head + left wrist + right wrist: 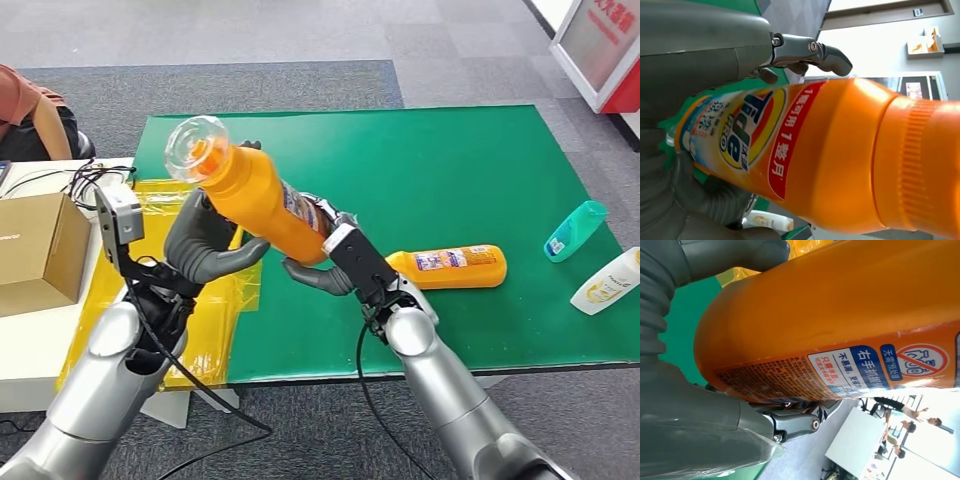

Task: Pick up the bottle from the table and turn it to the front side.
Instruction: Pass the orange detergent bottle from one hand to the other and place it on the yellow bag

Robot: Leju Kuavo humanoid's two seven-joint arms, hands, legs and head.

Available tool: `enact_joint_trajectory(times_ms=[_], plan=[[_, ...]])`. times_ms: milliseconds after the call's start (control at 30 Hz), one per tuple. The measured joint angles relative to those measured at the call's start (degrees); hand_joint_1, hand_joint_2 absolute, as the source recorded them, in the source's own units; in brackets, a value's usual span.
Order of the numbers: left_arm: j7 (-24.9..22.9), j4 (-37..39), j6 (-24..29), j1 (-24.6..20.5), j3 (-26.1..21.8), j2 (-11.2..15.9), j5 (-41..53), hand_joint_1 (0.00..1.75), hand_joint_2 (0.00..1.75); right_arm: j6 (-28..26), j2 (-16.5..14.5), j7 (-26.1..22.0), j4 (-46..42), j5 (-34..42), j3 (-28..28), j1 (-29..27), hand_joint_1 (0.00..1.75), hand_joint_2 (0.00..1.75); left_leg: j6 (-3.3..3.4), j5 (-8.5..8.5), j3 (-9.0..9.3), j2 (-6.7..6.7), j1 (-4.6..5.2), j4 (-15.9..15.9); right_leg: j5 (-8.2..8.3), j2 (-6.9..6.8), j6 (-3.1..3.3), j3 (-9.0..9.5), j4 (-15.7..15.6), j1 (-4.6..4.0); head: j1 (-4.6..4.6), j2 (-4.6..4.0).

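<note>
Over the green table (453,160), left hand (200,245) is open and right hand (324,270) grips the tilted orange bottle (260,200).

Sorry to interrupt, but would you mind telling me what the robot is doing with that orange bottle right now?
The robot holds an orange detergent bottle off the green table with one hand: the left hand is open beside it nearer the cap, the right hand holds its base end. It is tilted, clear cap pointing up and away. The left wrist view shows its logo label. A second orange bottle, a teal bottle and a white bottle lie on the table.
</note>
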State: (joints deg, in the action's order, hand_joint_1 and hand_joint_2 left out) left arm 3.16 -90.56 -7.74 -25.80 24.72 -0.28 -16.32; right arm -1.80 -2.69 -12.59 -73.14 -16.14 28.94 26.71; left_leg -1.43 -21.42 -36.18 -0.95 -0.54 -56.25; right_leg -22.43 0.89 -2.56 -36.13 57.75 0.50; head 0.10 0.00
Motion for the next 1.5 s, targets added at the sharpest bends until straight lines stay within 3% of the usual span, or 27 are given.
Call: enact_joint_trajectory(times_ms=[533,667,1500], plan=[[-1.61,2.44,3.5,-1.78,1.98,-1.28,-0.08,0.03,1.75,-0.82,-0.68,-0.2,0.62,-0.45,1.85,0.29,1.75,1.75,0.0,0.0,0.0,0.0,0.0,0.0,0.0,0.0,0.0,0.0,0.0,0.0,-0.01,0.0],[-1.61,2.78,3.79,-2.08,2.15,-1.3,0.16,1.72,1.75,-0.82,-0.71,-0.2,0.51,-0.47,2.25,0.27,1.75,1.75,0.0,0.0,0.0,0.0,0.0,0.0,0.0,0.0,0.0,-0.01,0.0,0.0,-0.01,0.0],[-1.52,3.37,4.86,-2.78,2.22,-1.28,0.82,1.75,1.75,-1.71,-0.69,-0.09,0.25,-0.5,2.88,0.19,1.75,1.75,0.0,0.0,0.0,0.0,0.0,0.0,0.0,0.0,0.0,-0.01,0.0,0.0,-0.01,0.0]])
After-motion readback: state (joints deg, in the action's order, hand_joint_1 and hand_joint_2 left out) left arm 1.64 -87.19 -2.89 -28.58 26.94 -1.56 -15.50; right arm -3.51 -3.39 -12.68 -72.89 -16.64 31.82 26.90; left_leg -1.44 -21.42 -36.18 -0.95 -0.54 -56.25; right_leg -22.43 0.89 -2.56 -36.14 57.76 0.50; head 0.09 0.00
